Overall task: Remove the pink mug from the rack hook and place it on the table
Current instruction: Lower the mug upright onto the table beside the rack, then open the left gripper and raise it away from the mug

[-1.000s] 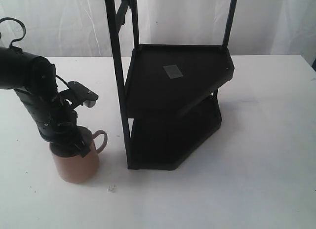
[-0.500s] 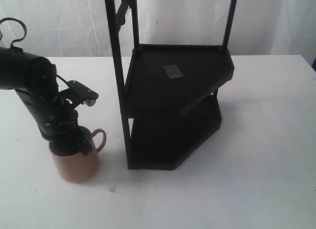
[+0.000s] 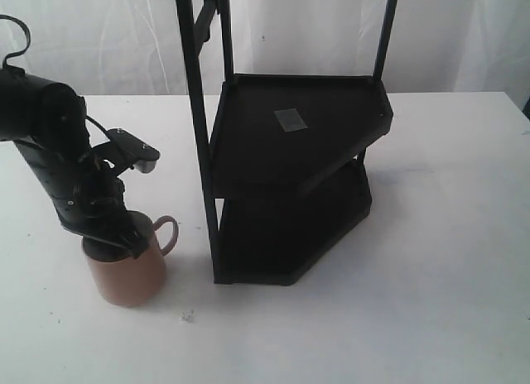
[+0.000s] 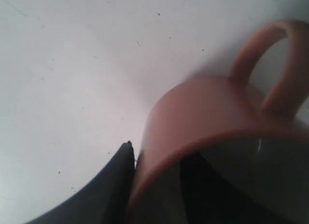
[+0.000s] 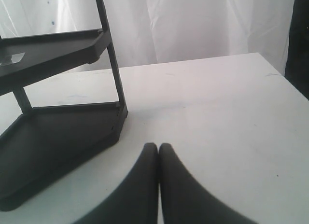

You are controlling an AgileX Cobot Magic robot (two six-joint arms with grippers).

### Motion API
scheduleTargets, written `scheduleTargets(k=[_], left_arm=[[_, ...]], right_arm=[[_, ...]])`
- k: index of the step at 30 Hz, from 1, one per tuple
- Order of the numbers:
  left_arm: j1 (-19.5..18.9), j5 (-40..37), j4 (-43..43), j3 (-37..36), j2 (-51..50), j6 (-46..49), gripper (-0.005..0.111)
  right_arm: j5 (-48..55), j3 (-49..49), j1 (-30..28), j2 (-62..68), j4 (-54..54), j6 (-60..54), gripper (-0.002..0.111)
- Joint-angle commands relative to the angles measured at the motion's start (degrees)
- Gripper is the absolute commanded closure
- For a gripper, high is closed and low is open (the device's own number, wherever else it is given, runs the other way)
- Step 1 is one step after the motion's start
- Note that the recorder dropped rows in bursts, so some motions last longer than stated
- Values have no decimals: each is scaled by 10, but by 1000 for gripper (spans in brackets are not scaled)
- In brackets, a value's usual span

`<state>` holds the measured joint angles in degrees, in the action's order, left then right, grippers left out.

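The pink mug (image 3: pixel 126 276) stands upright on the white table (image 3: pixel 447 260), left of the rack, handle toward the rack. My left gripper (image 3: pixel 114 240) reaches down onto its rim. In the left wrist view the mug (image 4: pixel 203 108) fills the right part of the frame and my left gripper (image 4: pixel 159 156) straddles its wall: one finger (image 4: pixel 116 180) is outside with a thin gap, the other is inside, apart from the wall, so it is open. The rack hook (image 3: pixel 212 10) juts from the upright pole at the top, bare. My right gripper (image 5: pixel 158 147) is shut and empty above the table.
The two-shelf black rack (image 3: pixel 290 136) stands mid-table, its thin poles rising out of the top of the exterior view; its lower shelf (image 5: pixel 58 137) is well away from my right gripper. A white curtain hangs behind. A small speck (image 3: pixel 188 316) lies near the mug.
My left arm has shifted slightly up and to the left while the mug has stayed in place on the table. The rack has not moved.
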<state>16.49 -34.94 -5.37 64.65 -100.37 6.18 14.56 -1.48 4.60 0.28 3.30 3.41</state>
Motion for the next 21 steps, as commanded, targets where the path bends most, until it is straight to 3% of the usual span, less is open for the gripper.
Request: scheduleTargets(k=[1,21], left_arm=[[3,-20,5,1,17,-2,69],[3,-53,6,1,69,-2,69]], right_arm=[[-9,4,0,-3,-4,1,108],[-9,4,0,-3,-3,1,108]])
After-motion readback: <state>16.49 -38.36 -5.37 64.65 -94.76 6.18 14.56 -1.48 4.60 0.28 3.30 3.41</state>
